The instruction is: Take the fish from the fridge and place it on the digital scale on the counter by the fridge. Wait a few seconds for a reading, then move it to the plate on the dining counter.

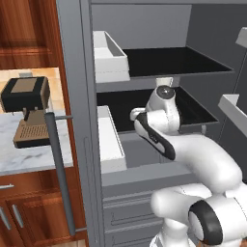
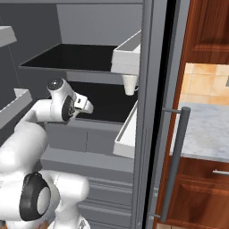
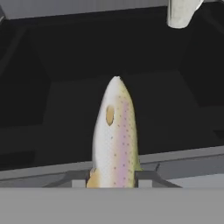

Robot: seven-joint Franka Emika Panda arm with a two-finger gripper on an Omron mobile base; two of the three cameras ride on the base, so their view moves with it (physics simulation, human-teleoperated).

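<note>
I can't see the fish's (image 3: 114,135) tail end, it's cut off below the fingertips (image 3: 78,177). White cup (image 3: 180,12) far beyond them clipped by the top edge.

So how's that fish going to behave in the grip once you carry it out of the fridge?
The fish juts straight out between the fingers without drooping, so it probably carries stiff. Its skin looks smooth and it tapers, so it may slip. It is gripped around the middle, leaving a long overhang that could pivot on a swing.
</note>
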